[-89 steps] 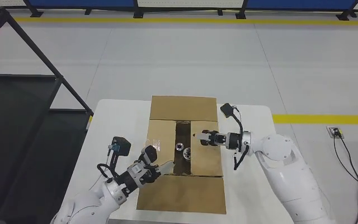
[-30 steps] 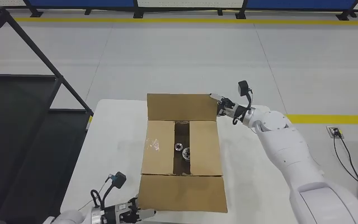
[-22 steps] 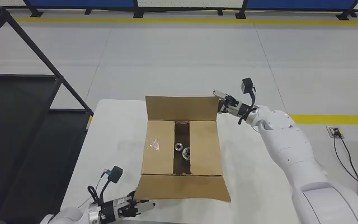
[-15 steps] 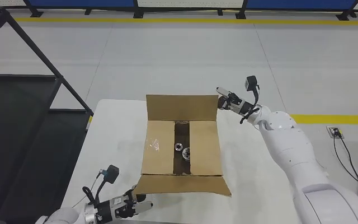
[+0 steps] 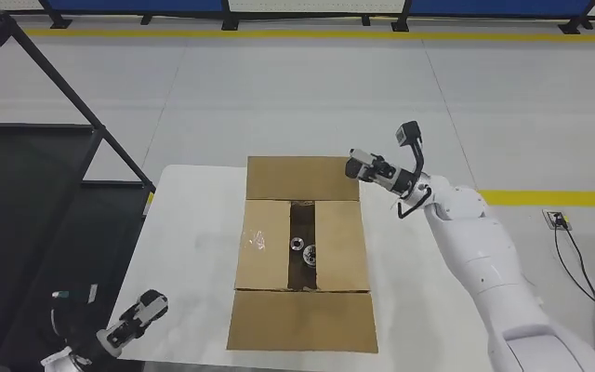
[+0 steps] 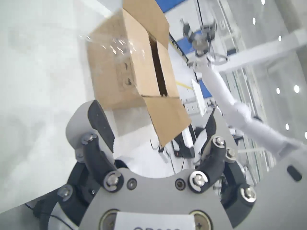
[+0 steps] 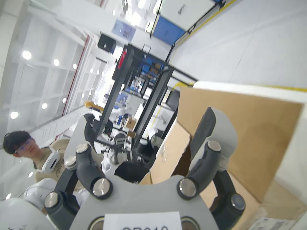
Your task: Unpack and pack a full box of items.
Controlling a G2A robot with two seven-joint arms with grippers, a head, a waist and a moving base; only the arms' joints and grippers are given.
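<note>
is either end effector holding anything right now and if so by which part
Nothing is held. The left end effector is open, apart from the box. The right end effector is open beside a corner of the far flap, not gripping it.

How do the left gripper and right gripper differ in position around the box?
Place: the right gripper is at the right end of the cardboard box's far flap; the left gripper is by the table's near left edge. Closeness: the right gripper is close beside the cardboard, while the left gripper stands well apart from the box. Both are open and hold nothing.
</note>
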